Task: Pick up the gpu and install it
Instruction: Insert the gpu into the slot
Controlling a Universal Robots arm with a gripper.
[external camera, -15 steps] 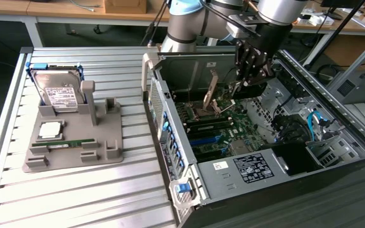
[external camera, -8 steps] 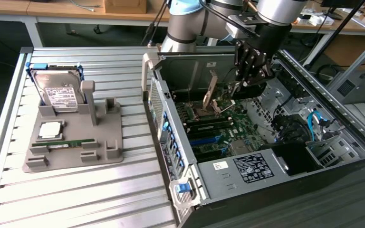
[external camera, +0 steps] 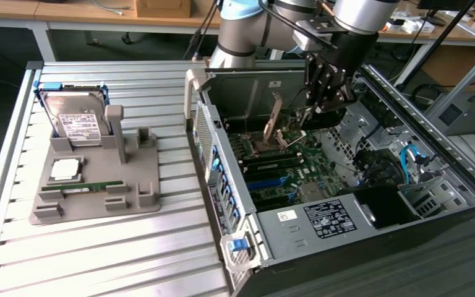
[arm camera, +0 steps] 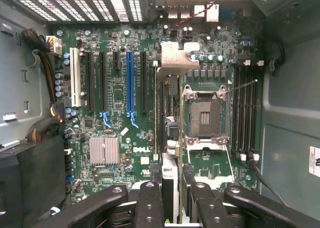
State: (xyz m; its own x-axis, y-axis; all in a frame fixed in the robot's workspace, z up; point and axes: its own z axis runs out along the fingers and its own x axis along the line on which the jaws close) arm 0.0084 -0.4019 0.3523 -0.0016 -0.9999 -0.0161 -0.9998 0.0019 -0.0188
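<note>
My gripper [external camera: 321, 110] hangs inside the open computer case [external camera: 435, 154], above the motherboard [external camera: 291, 170]. In the wrist view the gripper [arm camera: 172, 208] is shut on the gpu [arm camera: 169, 133], a thin card seen edge-on with its metal bracket [arm camera: 172, 55] at the far end. The card lies over the board between the black expansion slots [arm camera: 144, 80] and the empty CPU socket [arm camera: 205, 118], clear of the board. In the exterior view the gpu [external camera: 273, 120] shows as a narrow tan strip beside the gripper.
A grey parts fixture [external camera: 97, 204] on the slatted table at the exterior view's left holds a silver hard drive [external camera: 77, 120], a processor [external camera: 66, 170] and a green memory stick [external camera: 93, 185]. A blue slot [arm camera: 130, 80], a heatsink [arm camera: 104, 150] and memory slots [arm camera: 245, 110] surround the card.
</note>
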